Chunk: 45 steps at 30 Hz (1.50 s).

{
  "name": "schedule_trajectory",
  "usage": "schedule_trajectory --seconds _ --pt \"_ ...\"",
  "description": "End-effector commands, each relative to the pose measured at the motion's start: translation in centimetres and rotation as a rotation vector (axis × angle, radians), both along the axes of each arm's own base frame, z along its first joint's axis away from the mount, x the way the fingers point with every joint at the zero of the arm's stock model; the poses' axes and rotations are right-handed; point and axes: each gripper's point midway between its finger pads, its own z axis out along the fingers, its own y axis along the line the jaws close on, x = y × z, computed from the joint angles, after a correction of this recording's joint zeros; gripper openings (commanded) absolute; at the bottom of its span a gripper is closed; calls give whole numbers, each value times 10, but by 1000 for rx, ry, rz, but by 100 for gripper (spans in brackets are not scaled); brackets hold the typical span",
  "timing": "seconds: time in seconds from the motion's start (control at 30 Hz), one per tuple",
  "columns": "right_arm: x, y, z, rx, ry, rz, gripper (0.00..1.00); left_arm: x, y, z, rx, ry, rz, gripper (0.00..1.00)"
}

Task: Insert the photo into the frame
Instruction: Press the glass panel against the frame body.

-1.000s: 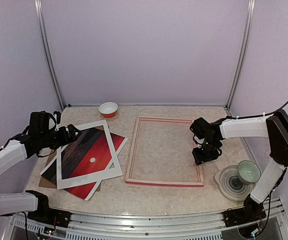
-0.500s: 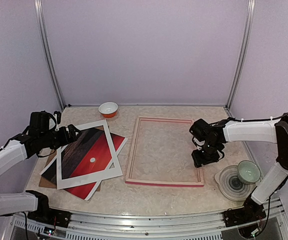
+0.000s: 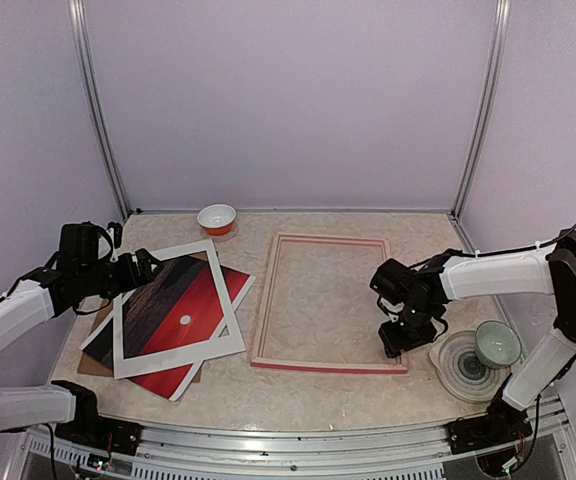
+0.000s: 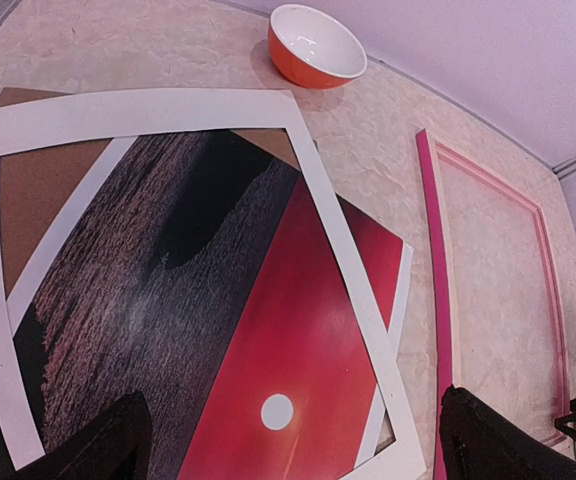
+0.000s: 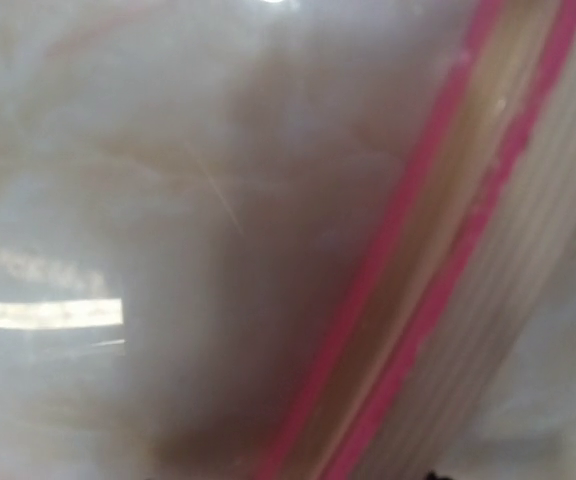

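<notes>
The photo (image 3: 183,320), red sky with a white sun over dark water, lies at the left on a brown backing board (image 3: 90,358). A white mat border (image 3: 126,350) lies skewed on top of it. The pink frame (image 3: 265,300) lies flat at the table's middle. My left gripper (image 3: 143,265) is open above the mat's far left. The left wrist view shows the photo (image 4: 298,330), the mat (image 4: 138,105) and the frame (image 4: 433,260) below the gripper (image 4: 288,460). My right gripper (image 3: 393,345) is low at the frame's near right corner. Its wrist view shows only the blurred frame rim (image 5: 438,280).
An orange bowl (image 3: 217,218) stands at the back, also in the left wrist view (image 4: 316,45). A green cup (image 3: 496,343) sits on a grey plate (image 3: 455,368) at the right front. Walls close in the back and both sides.
My right gripper has slid toward me along the frame's right rim to its near corner. The left arm, photo and mat have not moved.
</notes>
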Motion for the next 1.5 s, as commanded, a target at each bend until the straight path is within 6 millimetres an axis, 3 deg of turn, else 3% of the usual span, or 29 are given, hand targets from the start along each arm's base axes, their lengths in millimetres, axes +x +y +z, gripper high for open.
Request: schedule_trajectory --seconds 0.0,0.1,0.27,0.53,0.67,0.9,1.03,1.2,1.47 --pt "-12 -5 -6 -25 32 4 57 -3 -1 0 10 -7 -10 99" --pt "-2 -2 3 -34 -5 14 58 -3 -1 1 9 -13 -10 99" --pt "31 3 32 -73 -118 36 70 -3 -1 2 8 -15 -9 99" --pt "108 27 83 -51 -317 23 77 -4 -1 4 8 -20 -9 99" --pt "144 47 97 -26 -362 40 80 -4 -1 4 8 -22 -9 99" --pt "204 94 91 -7 -394 83 96 -4 0 5 11 -24 -8 99" --pt "235 120 88 22 -427 88 98 -4 0 3 13 -18 -6 99" --pt "256 148 71 85 -431 101 99 -4 2 3 17 -20 1 99" --pt "282 157 52 134 -471 52 99 -4 2 1 19 -12 1 99"
